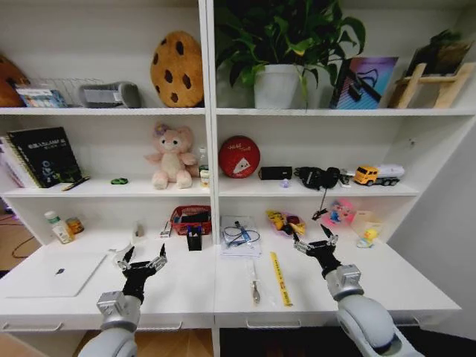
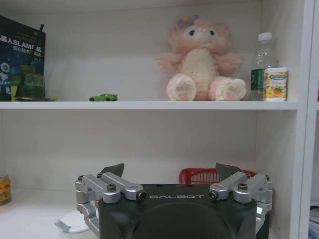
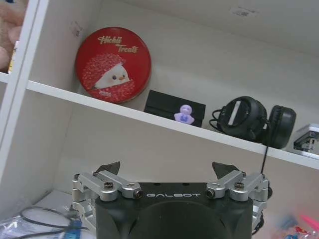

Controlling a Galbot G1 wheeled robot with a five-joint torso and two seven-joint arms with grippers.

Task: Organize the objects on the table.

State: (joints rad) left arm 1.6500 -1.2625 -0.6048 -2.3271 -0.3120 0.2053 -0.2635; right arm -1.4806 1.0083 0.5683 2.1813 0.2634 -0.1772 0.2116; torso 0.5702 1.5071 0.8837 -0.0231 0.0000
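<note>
The white table [image 1: 186, 286] holds a silver laptop [image 1: 59, 274] at the left and a green-capped bottle [image 1: 53, 225] behind it. A pale, slim tool in a clear wrapper and a yellow ruler [image 1: 280, 279] lie near the middle front. A tiny green toy car [image 2: 103, 97] sits on the shelf above, left of the pink bear. My left gripper [image 1: 143, 262] hovers open over the table right of the laptop, holding nothing. My right gripper [image 1: 314, 242] hangs open right of the ruler, also holding nothing. The wrist views show the left gripper [image 2: 170, 170] and the right gripper [image 3: 167, 168] with jaws spread wide.
A red basket [image 1: 191, 219], a black pen holder [image 1: 194, 238] and a bagged cable [image 1: 239, 236] stand at the back of the table. Small toys [image 1: 285, 222] and a yellow duck [image 1: 367, 236] lie at the back right. The shelf above carries a plush bear [image 2: 199, 59], a red tin [image 3: 113, 64] and headphones [image 3: 254, 119].
</note>
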